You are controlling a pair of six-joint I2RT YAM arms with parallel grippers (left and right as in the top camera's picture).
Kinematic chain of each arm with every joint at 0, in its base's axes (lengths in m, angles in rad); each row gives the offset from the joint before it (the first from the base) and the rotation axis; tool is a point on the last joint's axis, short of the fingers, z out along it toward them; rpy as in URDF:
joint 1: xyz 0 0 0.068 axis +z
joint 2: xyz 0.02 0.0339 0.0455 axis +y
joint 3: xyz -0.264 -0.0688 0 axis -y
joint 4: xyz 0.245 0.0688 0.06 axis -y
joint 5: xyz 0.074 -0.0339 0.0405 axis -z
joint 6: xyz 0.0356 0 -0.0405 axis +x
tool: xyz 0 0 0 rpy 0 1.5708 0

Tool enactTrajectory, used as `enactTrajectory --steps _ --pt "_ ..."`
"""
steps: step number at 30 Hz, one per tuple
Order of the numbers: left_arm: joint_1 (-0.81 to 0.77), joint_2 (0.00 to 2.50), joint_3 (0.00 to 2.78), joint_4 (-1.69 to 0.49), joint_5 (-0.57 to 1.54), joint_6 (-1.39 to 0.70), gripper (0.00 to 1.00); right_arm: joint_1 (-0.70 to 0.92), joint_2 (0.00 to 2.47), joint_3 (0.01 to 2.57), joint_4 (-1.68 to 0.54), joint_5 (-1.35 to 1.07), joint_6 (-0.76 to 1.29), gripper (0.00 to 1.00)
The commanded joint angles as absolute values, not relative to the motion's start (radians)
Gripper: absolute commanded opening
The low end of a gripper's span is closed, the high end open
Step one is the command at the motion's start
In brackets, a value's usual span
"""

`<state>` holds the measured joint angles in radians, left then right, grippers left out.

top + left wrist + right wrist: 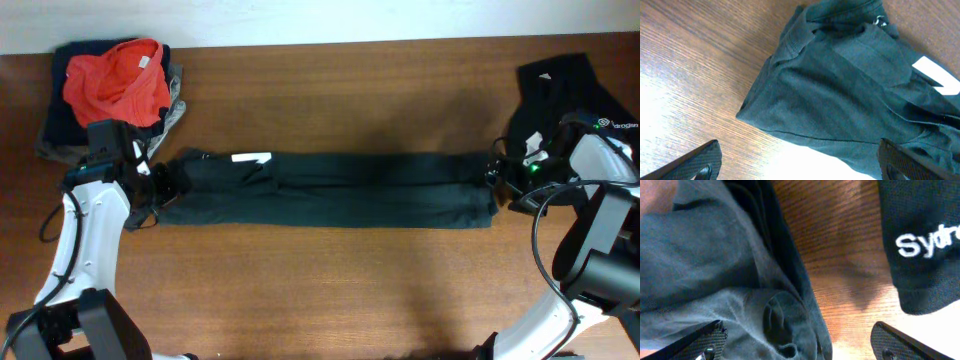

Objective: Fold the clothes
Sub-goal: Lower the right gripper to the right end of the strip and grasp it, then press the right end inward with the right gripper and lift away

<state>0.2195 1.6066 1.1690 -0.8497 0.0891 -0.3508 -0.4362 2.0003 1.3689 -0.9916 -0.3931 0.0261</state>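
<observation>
One of the clothes, a black shirt (pixel 330 188), lies folded into a long narrow strip across the table, its white neck label (pixel 252 157) near the left end. My left gripper (pixel 163 186) hovers at that left end, open; in the left wrist view both fingers (pixel 700 162) straddle the shirt's edge (pixel 840 85) with nothing gripped. At the strip's right end my right gripper (pixel 497 173) also stands open, its fingers (pixel 897 345) wide over the shirt's bunched corner (pixel 785 320). A second black shirt (pixel 570 90) with white print (pixel 925 242) lies at the back right.
A pile with a red garment (pixel 115 80) on dark and grey clothes sits at the back left corner. Bare wooden tabletop (pixel 330 290) stretches in front of the strip. The arms' cables hang near both table ends.
</observation>
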Motion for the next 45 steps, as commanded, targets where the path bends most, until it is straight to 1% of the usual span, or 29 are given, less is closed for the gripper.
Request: enactTrajectory --steps 1,5,10,14,26,30,31,33,35,36,38,39,43,45 --pt "0.225 1.612 1.175 -0.854 0.090 -0.351 0.99 -0.439 1.998 1.327 -0.965 -0.415 0.034 0.96" --pt "0.225 1.612 1.175 -0.855 0.090 -0.350 0.99 -0.439 1.998 1.273 -0.909 -0.422 0.034 0.96" --pt "0.225 1.612 1.175 -0.864 0.090 -0.350 0.99 -0.437 2.000 1.231 -0.885 -0.445 0.029 1.00" --pt "0.225 1.612 1.175 -0.866 0.090 -0.350 0.99 -0.425 2.000 1.213 -0.881 -0.541 -0.076 0.99" --pt "0.225 1.612 1.175 -0.907 0.090 -0.350 0.99 -0.332 2.003 1.211 -0.842 -0.546 -0.097 0.99" --pt "0.225 1.612 1.175 -0.907 0.090 -0.350 0.99 -0.301 2.004 1.211 -0.824 -0.545 -0.096 1.00" --pt "0.225 1.612 1.175 -0.907 0.090 -0.350 0.99 -0.296 2.004 1.211 -0.822 -0.545 -0.096 0.96" --pt "0.225 1.612 1.175 -0.907 0.090 -0.350 0.99 -0.295 2.004 1.211 -0.822 -0.542 -0.093 0.82" --pt "0.225 1.612 1.175 -0.907 0.090 -0.350 0.99 -0.295 2.004 1.212 -0.822 -0.538 -0.093 0.59" --pt "0.225 1.612 1.175 -0.907 0.090 -0.350 0.99 -0.295 2.004 1.212 -0.821 -0.538 -0.093 0.51" --pt "0.225 1.612 1.175 -0.907 0.090 -0.350 0.99 -0.295 2.004 1.212 -0.814 -0.537 -0.093 0.42" --pt "0.225 1.612 1.175 -0.907 0.090 -0.350 0.99 -0.295 2.004 1.212 -0.810 -0.538 -0.093 0.35" --pt "0.225 1.612 1.175 -0.907 0.090 -0.350 0.99 -0.296 2.004 1.215 -0.799 -0.527 -0.092 0.12" --pt "0.225 1.612 1.175 -0.907 0.090 -0.350 0.99 -0.297 2.004 1.229 -0.804 -0.476 -0.052 0.04"
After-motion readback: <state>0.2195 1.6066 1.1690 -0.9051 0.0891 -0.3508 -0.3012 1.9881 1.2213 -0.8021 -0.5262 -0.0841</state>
